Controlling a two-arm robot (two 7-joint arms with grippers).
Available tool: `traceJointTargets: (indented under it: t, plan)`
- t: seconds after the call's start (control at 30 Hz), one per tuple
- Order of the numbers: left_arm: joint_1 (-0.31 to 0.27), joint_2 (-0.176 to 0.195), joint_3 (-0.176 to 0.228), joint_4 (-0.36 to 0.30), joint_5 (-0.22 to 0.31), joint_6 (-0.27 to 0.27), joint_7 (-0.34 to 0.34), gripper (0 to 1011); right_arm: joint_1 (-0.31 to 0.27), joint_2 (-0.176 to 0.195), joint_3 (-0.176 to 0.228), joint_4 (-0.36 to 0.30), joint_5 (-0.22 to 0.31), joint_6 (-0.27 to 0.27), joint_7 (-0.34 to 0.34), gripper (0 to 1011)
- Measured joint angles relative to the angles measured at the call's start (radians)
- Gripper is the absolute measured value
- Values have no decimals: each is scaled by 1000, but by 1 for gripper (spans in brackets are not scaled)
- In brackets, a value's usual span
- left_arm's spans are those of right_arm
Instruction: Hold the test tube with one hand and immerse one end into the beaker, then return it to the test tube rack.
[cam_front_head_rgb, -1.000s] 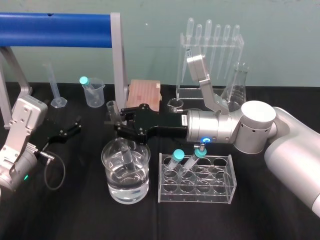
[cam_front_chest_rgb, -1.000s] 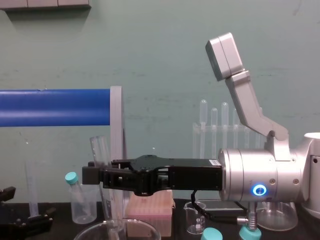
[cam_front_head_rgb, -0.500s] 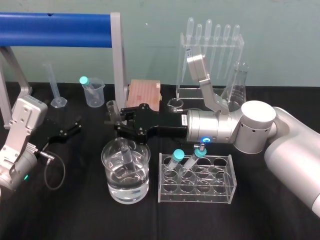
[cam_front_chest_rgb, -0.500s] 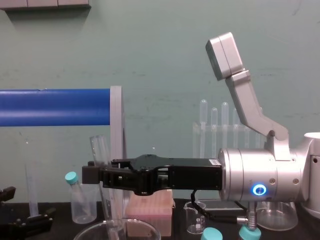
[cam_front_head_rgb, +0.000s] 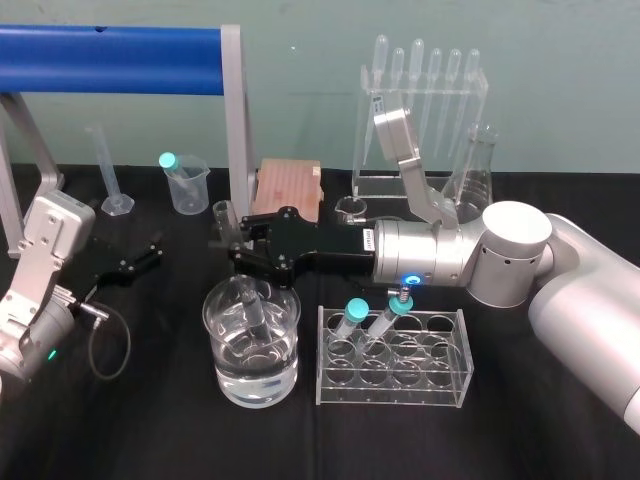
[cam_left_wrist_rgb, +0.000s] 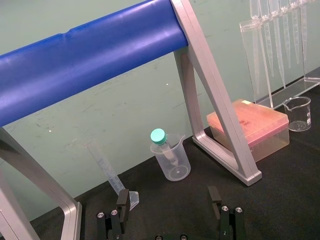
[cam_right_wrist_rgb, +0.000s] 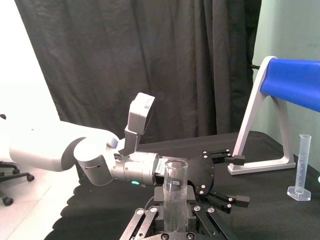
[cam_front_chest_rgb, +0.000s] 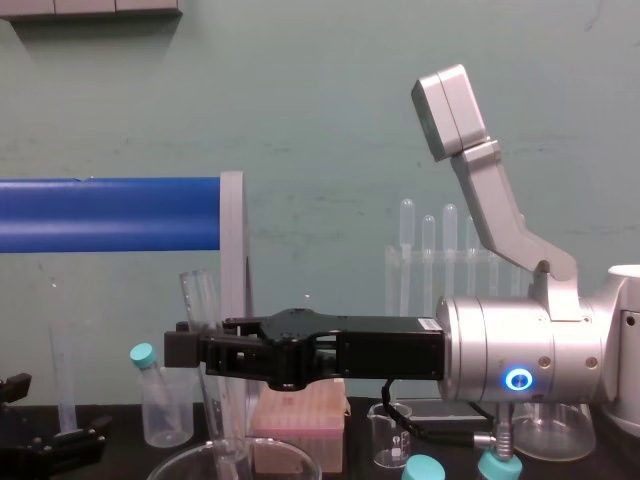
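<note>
My right gripper (cam_front_head_rgb: 226, 243) reaches in from the right and is shut on the test tube (cam_front_head_rgb: 222, 214), a clear uncapped tube held slightly tilted. Its lower end dips into the water of the beaker (cam_front_head_rgb: 250, 372), a wide clear vessel at the table's front centre. In the chest view the test tube (cam_front_chest_rgb: 204, 305) passes down through the right gripper (cam_front_chest_rgb: 192, 350) toward the beaker rim (cam_front_chest_rgb: 180, 462). The test tube (cam_right_wrist_rgb: 175, 195) stands between the jaws in the right wrist view. At the back stands the test tube rack (cam_front_head_rgb: 400, 187) with pipettes. My left gripper (cam_front_head_rgb: 140, 258) rests open at the left.
A low acrylic rack (cam_front_head_rgb: 440, 385) with two teal-capped tubes stands right of the beaker. A pink box (cam_front_head_rgb: 288, 188), a plastic beaker (cam_front_head_rgb: 187, 187), a graduated cylinder (cam_front_head_rgb: 112, 178), a flask (cam_front_head_rgb: 475, 172) and the blue-barred frame (cam_front_head_rgb: 110, 60) line the back.
</note>
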Motion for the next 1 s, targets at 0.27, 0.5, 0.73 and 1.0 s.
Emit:
traceJointTargets:
  t: [0.27,0.5,0.73,1.0]
  plan:
    - [0,0,0,0,0,0,0,1000,0,0,0,0,0,0,0,233]
    - [0,0,0,0,0,0,0,1000,0,0,0,0,0,0,0,233]
    - [0,0,0,0,0,0,0,1000,0,0,0,0,0,0,0,233]
    - [0,0,0,0,0,0,0,1000,0,0,0,0,0,0,0,233]
